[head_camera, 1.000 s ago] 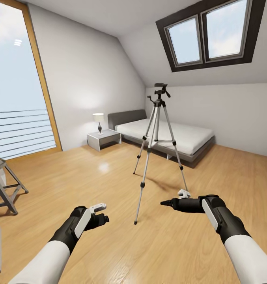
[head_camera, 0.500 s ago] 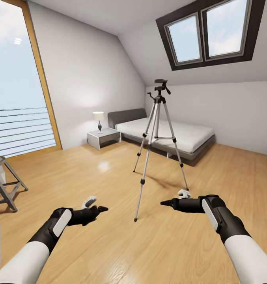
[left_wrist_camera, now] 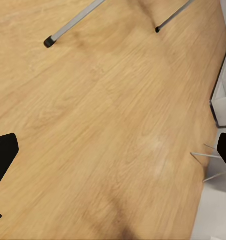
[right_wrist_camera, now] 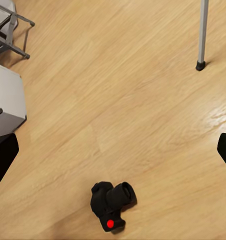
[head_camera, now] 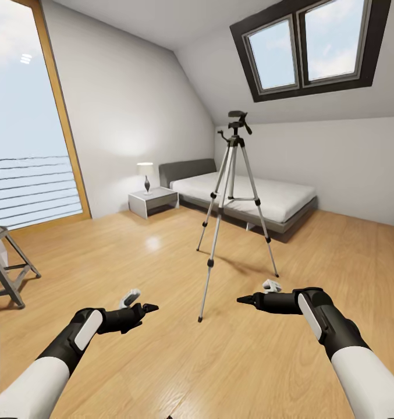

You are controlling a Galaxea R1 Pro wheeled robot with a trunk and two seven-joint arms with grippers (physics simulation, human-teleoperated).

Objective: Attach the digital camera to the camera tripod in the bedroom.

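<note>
While the digital camera (right_wrist_camera: 112,205) lies on the wood floor (head_camera: 162,256) under the right gripper (head_camera: 256,294), nothing's attached yet: pickup & mounting both remain. Camera tripod (head_camera: 231,203) stands ahead, head bare, w/ bed (head_camera: 249,201) behind it. Both jaws spread wide, empty. Folding chair (head_camera: 4,262) sits well left; path looks clear.

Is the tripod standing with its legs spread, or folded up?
Spread and upright: the camera tripod stands on the wood floor with all three legs splayed, feet planted apart, its head empty on top.
</note>
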